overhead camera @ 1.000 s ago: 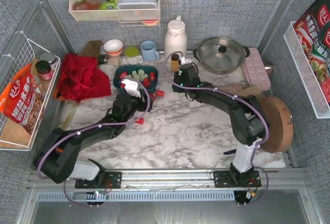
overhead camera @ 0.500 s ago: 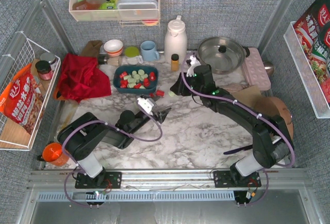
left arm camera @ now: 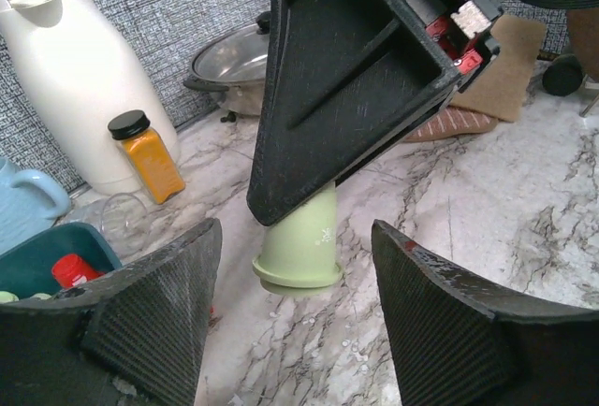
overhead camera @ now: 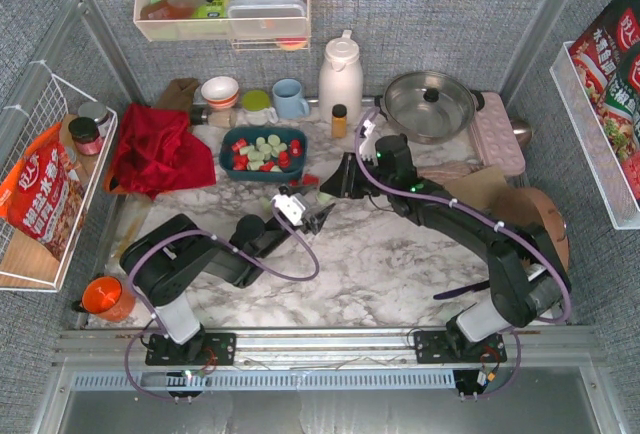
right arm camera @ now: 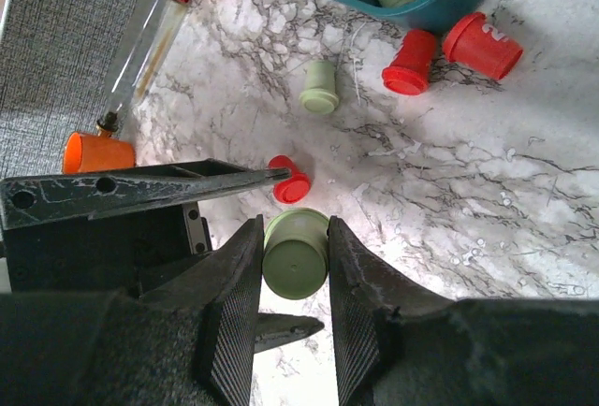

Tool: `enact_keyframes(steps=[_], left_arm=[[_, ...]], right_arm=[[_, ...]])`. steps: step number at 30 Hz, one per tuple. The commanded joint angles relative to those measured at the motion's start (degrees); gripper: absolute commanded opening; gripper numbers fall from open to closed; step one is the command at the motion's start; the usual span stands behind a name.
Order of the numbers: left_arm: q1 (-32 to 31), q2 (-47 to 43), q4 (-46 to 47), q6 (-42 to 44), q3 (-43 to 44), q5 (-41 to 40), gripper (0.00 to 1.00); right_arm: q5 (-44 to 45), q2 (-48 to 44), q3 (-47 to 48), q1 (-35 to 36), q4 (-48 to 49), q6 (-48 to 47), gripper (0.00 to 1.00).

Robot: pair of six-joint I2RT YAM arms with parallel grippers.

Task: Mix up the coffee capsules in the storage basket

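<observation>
You'll see: tabletop (overhead camera: 390,254) smooth, glossy marble-look | green capsule (left arm camera: 301,242) smooth matt plastic | left gripper (left arm camera: 295,228) matt black, finely ribbed | storage basket (right arm camera: 447,8) shiny teal plastic | pot (overhead camera: 410,111) polished metal | red cloth (overhead camera: 150,149) soft, matt

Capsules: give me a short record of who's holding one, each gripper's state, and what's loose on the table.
right gripper: shut on held green capsule
left gripper: open, fingers either side of it, not touching
loose on table: three red capsules, one loose green capsule
basket: holds red and green capsules
</observation>
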Motion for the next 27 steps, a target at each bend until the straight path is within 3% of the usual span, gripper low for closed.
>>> enact_keyframes(steps=[1,7,13,16,23,27], left_arm=[[-0.37,0.44,3.23,1.10,0.63,-0.65,0.72],[-0.78,0.67,3.26,1.51,1.47,-1.75,0.57],[-1.19,0.76,3.20,1.94,1.88,-2.40,0.28],[-1.20,0.58,3.13,1.69,1.64,-2.61,0.18],[-1.10,0.36,3.19,0.08,1.09,-3.21,0.12],[-0.85,0.86,3.13,-0.42,1.28,-6.18,0.12]], right_arm=[[-2.15,-0.87,-0.30,0.13,2.10,0.33,0.25],[-2.54,-1.78,-1.17,0.24,1.84,0.43,0.26],[-2.07,-2.49,-1.41,0.24,0.99,-0.25,0.31],[-1.08,-3.00,-1.47,0.24,0.56,-0.60,0.37],[1.85,-4.65,-1.03,0.00,-0.96,-2.60,0.57],[7.32,-7.53,-1.43,-0.53,-3.28,-4.62,0.63]])
